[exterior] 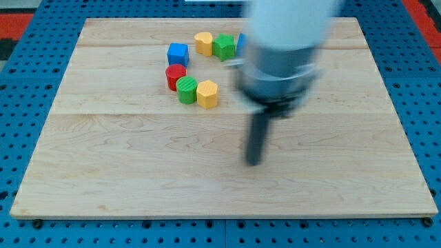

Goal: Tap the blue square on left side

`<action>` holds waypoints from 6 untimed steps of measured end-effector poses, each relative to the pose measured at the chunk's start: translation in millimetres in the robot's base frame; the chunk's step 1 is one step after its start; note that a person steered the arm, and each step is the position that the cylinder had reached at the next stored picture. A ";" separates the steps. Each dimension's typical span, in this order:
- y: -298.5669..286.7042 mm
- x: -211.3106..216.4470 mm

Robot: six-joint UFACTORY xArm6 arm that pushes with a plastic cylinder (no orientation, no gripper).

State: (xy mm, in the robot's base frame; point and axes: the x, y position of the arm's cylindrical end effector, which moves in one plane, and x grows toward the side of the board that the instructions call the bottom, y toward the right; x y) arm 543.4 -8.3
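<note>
Well apart: blue square (178, 54); my tip (253, 162).

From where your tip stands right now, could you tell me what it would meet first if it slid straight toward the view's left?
My tip sits below and right of the cluster; leftward the way looks free. The yellow block and blue square lie higher, probably missed.

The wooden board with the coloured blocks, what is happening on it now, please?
A robot arm ending in a dark rod works over the wooden board. My tip rests on bare wood, well to the view's right and below the block cluster. The blue square block, which it should tap, sits untouched at the cluster's left, above the red cylinder.
</note>
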 end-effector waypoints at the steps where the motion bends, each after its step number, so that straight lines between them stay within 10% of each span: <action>1: -113.5 -14.5; 3: -218.7 -148.7; 5: -132.7 -275.0; 6: -103.3 -263.3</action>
